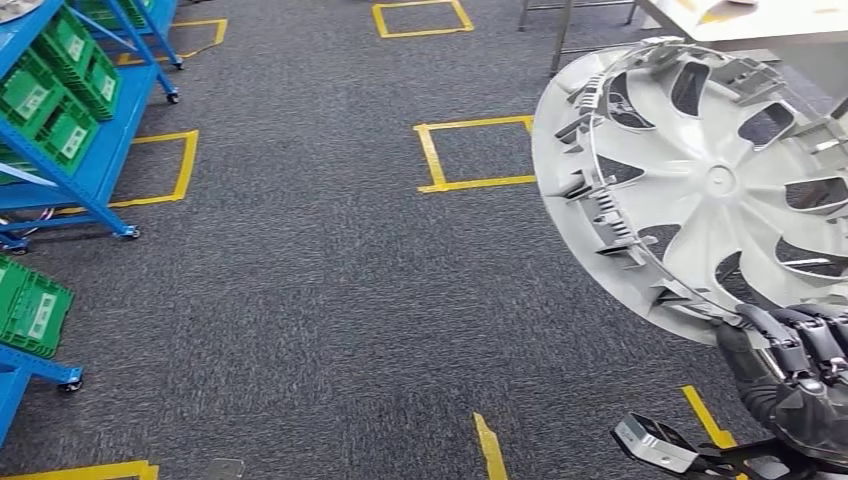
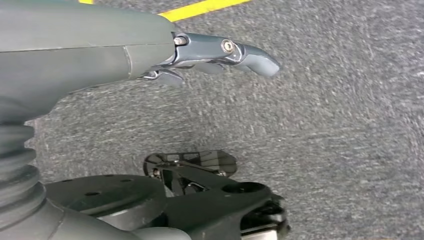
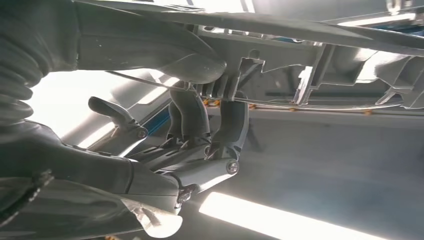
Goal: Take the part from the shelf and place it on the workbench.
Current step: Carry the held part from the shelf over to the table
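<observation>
Right hand (image 1: pixel 795 365) grips the tilted wheel cover's (image 1: pixel 700 180) lower rim; left hand (image 2: pixel 220 52) hangs over carpet, seemingly empty, fingers apart.

Shelf (image 1: pixel 70 120) left, wheel cover (image 1: pixel 700 190) right

Wheel covers: one white wheel cover (image 1: pixel 700 185) is showing, held up at the right.
Robot hands: two are showing, the right robot hand (image 1: pixel 800 370) gripping the wheel cover's rim and the left robot hand (image 2: pixel 150 55) hanging over the carpet.
Blue shelves: three blue shelf units (image 1: pixel 95 165) are standing at the left.
Green bins: at least five green bins (image 1: pixel 35 310) are sitting on the shelves; more may be cut off.
Yellow tape squares: four full or partly hidden squares (image 1: pixel 475 152) are showing on the floor, plus partial strips.
</observation>
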Robot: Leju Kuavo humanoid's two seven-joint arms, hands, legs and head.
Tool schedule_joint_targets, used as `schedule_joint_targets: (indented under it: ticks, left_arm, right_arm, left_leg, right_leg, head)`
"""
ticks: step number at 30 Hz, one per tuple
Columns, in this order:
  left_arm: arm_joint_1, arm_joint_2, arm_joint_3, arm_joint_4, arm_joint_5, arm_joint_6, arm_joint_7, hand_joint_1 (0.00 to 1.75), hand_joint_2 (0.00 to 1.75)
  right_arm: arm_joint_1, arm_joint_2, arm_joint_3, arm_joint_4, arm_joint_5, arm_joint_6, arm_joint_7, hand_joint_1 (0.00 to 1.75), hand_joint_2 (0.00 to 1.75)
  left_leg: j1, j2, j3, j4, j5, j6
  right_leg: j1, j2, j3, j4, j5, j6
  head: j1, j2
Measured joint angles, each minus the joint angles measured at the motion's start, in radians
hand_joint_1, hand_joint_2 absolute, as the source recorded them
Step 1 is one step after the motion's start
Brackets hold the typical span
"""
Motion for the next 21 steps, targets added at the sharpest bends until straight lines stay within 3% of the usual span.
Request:
schedule_joint_targets:
  ticks: [2, 4, 6, 8, 10, 12, 14, 15, 16, 18, 19, 21]
  left_arm:
    - [0.0, 0.001, 0.0, 0.0, 0.0, 0.0, 0.0, 0.0, 1.75]
    - [-0.001, 0.004, 0.0, 0.0, 0.0, 0.0, 0.001, 0.0, 1.75]
    - [-0.001, 0.006, 0.0, 0.0, -0.001, 0.001, 0.003, 0.0, 1.75]
    - [-0.003, 0.006, 0.0, 0.0, -0.002, 0.001, 0.005, 0.0, 1.75]
    - [-0.004, 0.004, 0.0, 0.0, -0.003, 0.001, 0.006, 0.0, 1.75]
    - [-0.002, 0.003, 0.0, 0.0, -0.003, 0.001, 0.007, 0.0, 1.75]
    - [0.0, 0.003, 0.0, 0.0, -0.003, 0.001, 0.009, 0.0, 1.75]
    - [0.0, 0.003, 0.0, 0.0, -0.003, 0.001, 0.01, 0.0, 1.75]
    - [-0.001, 0.003, 0.0, 0.0, -0.003, 0.001, 0.01, 0.0, 1.75]
    - [-0.002, 0.002, 0.0, 0.0, -0.003, 0.001, 0.01, 0.0, 1.75]
    - [-0.002, 0.002, 0.0, 0.0, -0.004, 0.001, 0.01, 0.0, 1.75]
    - [-0.003, 0.003, 0.0, 0.0, -0.004, 0.001, 0.01, 0.0, 1.75]
  right_arm:
    - [0.001, 0.0, -0.001, 0.0, 0.0, 0.0, 0.0, 1.75, 1.75]
    - [0.0, 0.0, -0.002, 0.0, 0.0, 0.0, 0.0, 1.75, 1.75]
    - [0.001, 0.0, -0.004, 0.0, 0.0, 0.0, 0.0, 1.75, 1.75]
    - [0.005, 0.0, -0.005, 0.0, 0.0, 0.0, 0.0, 1.75, 1.75]
    - [0.007, 0.0, -0.005, 0.0, 0.001, 0.0, 0.0, 1.75, 1.75]
    - [0.005, 0.0, -0.005, 0.0, 0.002, 0.0, 0.0, 1.75, 1.75]
    - [0.006, 0.0, -0.005, 0.0, 0.003, 0.0, -0.001, 1.75, 1.75]
    - [0.007, 0.0, -0.005, 0.0, 0.003, 0.0, -0.001, 1.75, 1.75]
    - [0.008, 0.0, -0.005, 0.0, 0.003, 0.0, -0.001, 1.75, 1.75]
    - [0.008, 0.0, -0.005, 0.0, 0.004, 0.0, -0.001, 1.75, 1.75]
    - [0.008, 0.0, -0.005, 0.0, 0.004, 0.0, -0.001, 1.75, 1.75]
    - [0.008, 0.0, -0.006, 0.0, 0.004, 0.0, 0.0, 1.75, 1.75]
  left_leg:
    - [-0.002, -0.02, 0.037, -0.103, 0.079, 0.012]
    - [-0.002, -0.073, 0.085, -0.226, 0.136, 0.022]
    - [-0.003, -0.099, 0.103, -0.273, 0.142, 0.026]
    - [-0.004, -0.076, 0.107, -0.288, 0.146, 0.027]
    - [-0.002, -0.046, 0.111, -0.303, 0.155, 0.033]
    - [-0.003, -0.014, 0.112, -0.309, 0.158, 0.037]
    - [-0.005, 0.02, 0.111, -0.309, 0.157, 0.038]
    - [-0.005, 0.036, 0.111, -0.309, 0.157, 0.037]
    - [-0.004, 0.051, 0.111, -0.309, 0.155, 0.035]
    - [-0.006, 0.075, 0.115, -0.307, 0.151, 0.028]
    - [-0.008, 0.085, 0.117, -0.305, 0.147, 0.023]
    - [-0.014, 0.101, 0.12, -0.301, 0.143, 0.014]
  right_leg:
    - [0.002, 0.032, 0.002, 0.001, 0.0, 0.0]
    - [0.002, 0.061, 0.0, 0.003, 0.002, 0.005]
    - [-0.002, 0.086, -0.009, 0.003, 0.008, 0.016]
    - [-0.007, 0.097, -0.02, 0.0, 0.013, 0.028]
    - [-0.003, 0.047, -0.047, 0.038, -0.012, 0.034]
    - [0.001, -0.02, -0.104, 0.153, -0.074, 0.039]
    - [-0.001, -0.04, -0.154, 0.264, -0.115, 0.047]
    - [-0.003, -0.044, -0.154, 0.272, -0.11, 0.05]
    - [-0.004, -0.05, -0.132, 0.238, -0.088, 0.052]
    - [-0.005, -0.088, -0.049, 0.096, -0.032, 0.054]
    - [-0.003, -0.105, -0.014, 0.037, -0.016, 0.05]
    - [0.001, -0.117, 0.013, -0.007, -0.011, 0.036]
  head:
    - [0.0, 0.0]
    - [0.0, 0.0]
    - [-0.001, 0.0]
    - [-0.002, 0.0]
    - [0.002, 0.0]
    - [0.005, 0.0]
    - [0.005, 0.0]
    - [0.006, 0.0]
    - [0.006, 0.0]
    - [0.007, 0.0]
    - [0.006, 0.0]
    - [0.005, 0.0]
